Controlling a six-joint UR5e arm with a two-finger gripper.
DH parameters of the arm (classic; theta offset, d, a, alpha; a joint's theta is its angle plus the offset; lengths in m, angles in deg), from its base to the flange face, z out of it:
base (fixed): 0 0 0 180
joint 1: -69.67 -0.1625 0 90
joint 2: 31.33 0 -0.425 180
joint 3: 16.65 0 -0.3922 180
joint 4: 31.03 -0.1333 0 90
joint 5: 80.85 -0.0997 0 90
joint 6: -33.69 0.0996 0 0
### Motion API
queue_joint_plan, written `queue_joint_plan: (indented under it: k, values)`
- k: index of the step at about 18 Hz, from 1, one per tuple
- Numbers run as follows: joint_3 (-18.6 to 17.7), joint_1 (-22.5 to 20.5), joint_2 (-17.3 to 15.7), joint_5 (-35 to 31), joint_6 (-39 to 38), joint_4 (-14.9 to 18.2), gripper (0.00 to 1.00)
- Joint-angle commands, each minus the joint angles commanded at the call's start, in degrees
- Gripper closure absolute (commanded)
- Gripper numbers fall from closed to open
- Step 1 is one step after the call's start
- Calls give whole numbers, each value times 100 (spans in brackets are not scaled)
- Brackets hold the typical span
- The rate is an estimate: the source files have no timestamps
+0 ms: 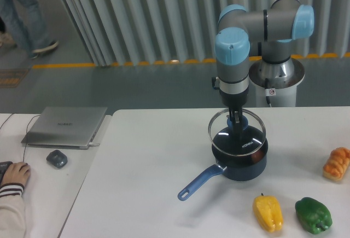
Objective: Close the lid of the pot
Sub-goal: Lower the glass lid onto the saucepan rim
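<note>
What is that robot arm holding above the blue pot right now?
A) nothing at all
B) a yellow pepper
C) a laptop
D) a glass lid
D: the gripper grips the knob of the glass lid, which hangs just over the pot; the yellow pepper lies on the table and the laptop sits far off.

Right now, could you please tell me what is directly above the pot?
The glass lid hangs over the pot, held by its knob in the hand and apparently not yet seated. Inside the dark pot a reddish-brown item shows; any other contents cannot be made out.
</note>
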Motion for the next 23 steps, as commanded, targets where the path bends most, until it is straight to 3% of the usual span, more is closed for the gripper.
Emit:
queue_joint_plan:
  k: [12, 23]
  values:
    - [-44, 44, 62, -18, -18, -122, 65]
    - [-53, 106, 70, -562, -53, -272, 65]
